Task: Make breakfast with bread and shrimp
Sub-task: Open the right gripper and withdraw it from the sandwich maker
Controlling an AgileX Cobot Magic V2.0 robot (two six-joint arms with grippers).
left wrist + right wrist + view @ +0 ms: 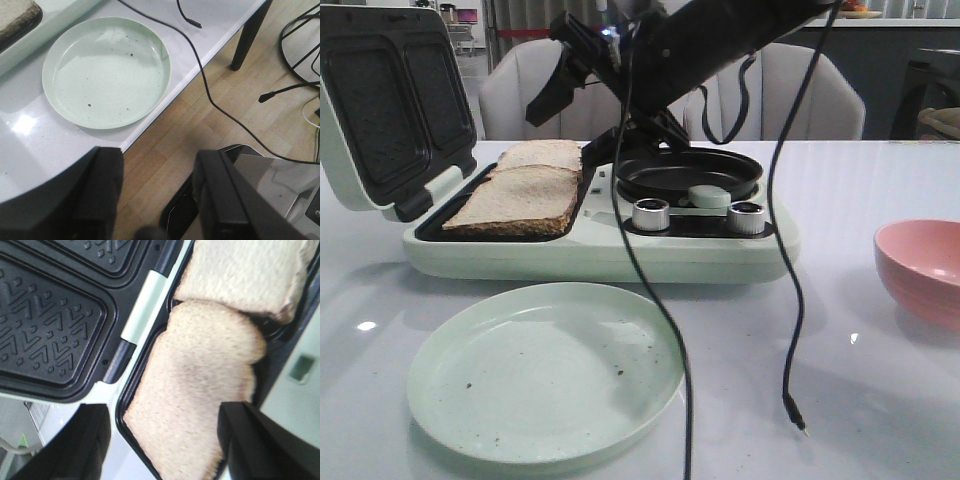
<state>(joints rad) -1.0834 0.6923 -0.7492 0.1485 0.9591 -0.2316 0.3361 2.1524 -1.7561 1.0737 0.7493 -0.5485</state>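
The 2 bread (pixel 525 190) slices lie in the open press (pixel 590 235), far left. The right gripper (pixel 162 440) hovers above them, wide open, empty. Move it away, leave the bread lying there.

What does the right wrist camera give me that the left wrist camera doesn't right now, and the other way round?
Right wrist only: both bread slices lying in the sandwich maker's tray, the patterned lid plates open beside them, the open right gripper above the nearer slice. Left wrist only: the green plate at the table edge, loose cables, the wooden floor, the open left gripper. Shared: a bread slice and the sandwich maker's pale green body.
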